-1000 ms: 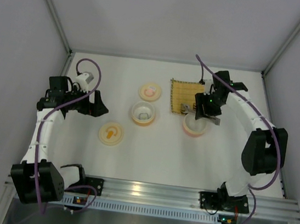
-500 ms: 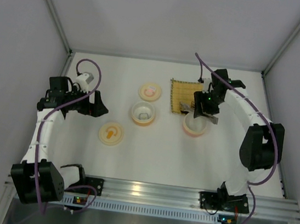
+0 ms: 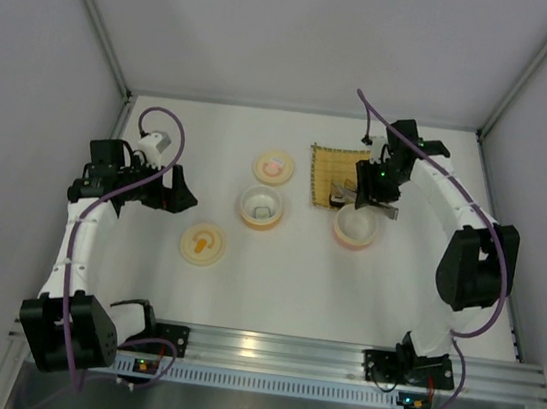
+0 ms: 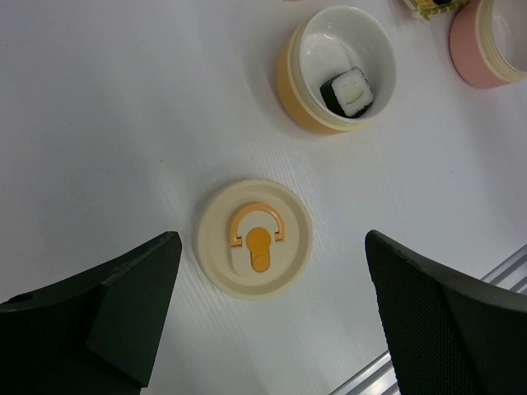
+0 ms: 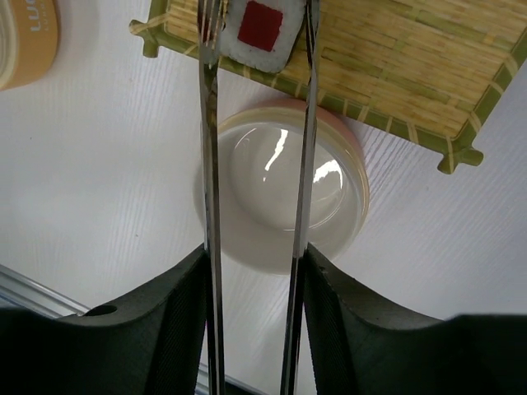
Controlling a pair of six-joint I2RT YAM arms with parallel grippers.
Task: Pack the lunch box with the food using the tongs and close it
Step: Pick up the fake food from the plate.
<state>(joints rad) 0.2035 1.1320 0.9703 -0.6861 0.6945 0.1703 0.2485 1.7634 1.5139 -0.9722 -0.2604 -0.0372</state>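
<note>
Tongs, pinched by right jaws, flank red-topped food piece on mat.

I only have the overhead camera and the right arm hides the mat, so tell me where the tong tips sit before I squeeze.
Observer: In the right wrist camera the tongs have one arm on each side of the red-topped roll, which lies at the edge of the mat. I cannot tell if they touch it.
Operator: Check the pink bowl.
Observer: The pink bowl is empty, and the tongs' arms cross above it.
Operator: Report the orange bowl.
Observer: The left wrist camera shows one dark-wrapped rice roll inside the orange bowl.
</note>
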